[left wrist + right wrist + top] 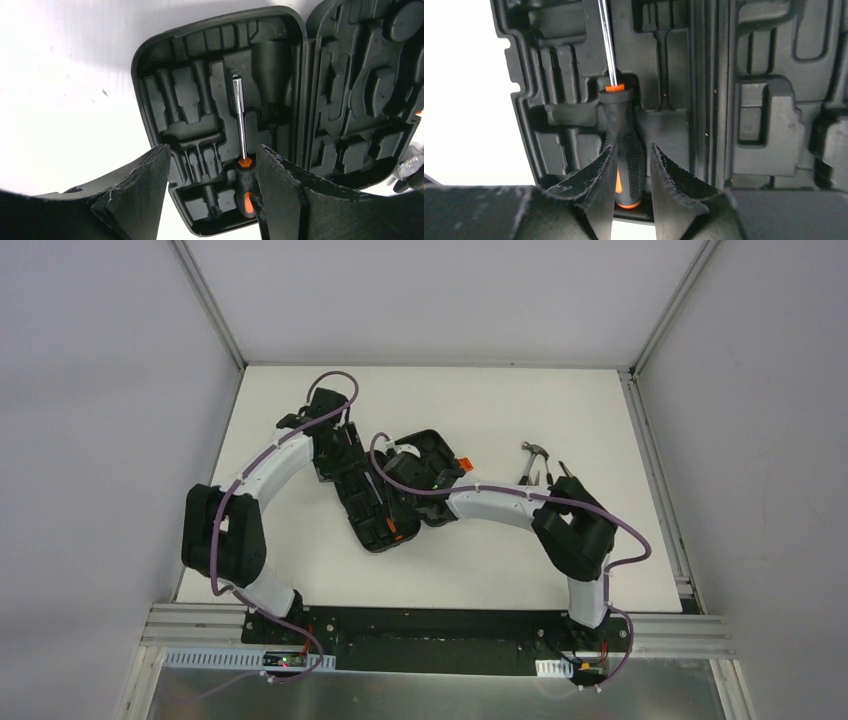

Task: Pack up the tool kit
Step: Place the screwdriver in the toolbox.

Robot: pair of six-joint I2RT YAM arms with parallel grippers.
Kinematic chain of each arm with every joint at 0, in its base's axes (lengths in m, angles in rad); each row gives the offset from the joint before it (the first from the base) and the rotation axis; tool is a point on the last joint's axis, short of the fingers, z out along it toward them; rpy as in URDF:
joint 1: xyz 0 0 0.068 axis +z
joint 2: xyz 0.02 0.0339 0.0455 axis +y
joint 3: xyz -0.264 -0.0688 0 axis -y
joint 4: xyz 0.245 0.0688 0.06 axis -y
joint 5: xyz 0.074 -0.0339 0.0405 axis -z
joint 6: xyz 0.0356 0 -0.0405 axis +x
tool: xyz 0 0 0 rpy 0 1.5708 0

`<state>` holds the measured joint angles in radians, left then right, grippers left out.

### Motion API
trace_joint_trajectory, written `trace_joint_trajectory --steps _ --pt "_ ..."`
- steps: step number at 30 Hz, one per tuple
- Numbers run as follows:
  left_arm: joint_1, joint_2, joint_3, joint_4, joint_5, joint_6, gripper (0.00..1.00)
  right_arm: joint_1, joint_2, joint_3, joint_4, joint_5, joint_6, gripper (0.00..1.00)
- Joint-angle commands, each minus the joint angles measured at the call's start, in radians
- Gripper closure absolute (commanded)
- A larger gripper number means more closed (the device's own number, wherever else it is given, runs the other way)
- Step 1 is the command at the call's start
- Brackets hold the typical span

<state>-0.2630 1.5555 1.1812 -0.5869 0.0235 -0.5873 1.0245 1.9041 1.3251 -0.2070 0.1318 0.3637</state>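
Top external: you see one white table (pixel 300 570) between grey walls (pixel 100 390), with one open tool case (pixel 427 444) on it. Over the case, the left gripper (pixel 212 147) has its fingers apart. The right gripper (pixel 633 146) fingers flank the one screwdriver (pixel 623 120) lying inside, and you cannot tell if they grip it. Right of the case lies one hammer (pixel 537 450).

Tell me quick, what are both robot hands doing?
Left gripper: open over the tool case.
Right gripper: nearly shut around the thin-shafted screwdriver; grip cannot be told.
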Motion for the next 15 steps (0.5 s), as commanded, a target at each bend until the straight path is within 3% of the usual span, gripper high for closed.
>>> trace_joint_trajectory --steps 1,15 --pt "-0.008 0.048 0.081 -0.021 0.005 -0.025 0.36 -0.004 0.037 0.058 -0.029 -0.018 0.018 0.69" --pt "-0.009 0.192 0.106 -0.011 0.026 -0.052 0.32 -0.014 0.081 0.080 -0.034 -0.078 0.015 0.70"
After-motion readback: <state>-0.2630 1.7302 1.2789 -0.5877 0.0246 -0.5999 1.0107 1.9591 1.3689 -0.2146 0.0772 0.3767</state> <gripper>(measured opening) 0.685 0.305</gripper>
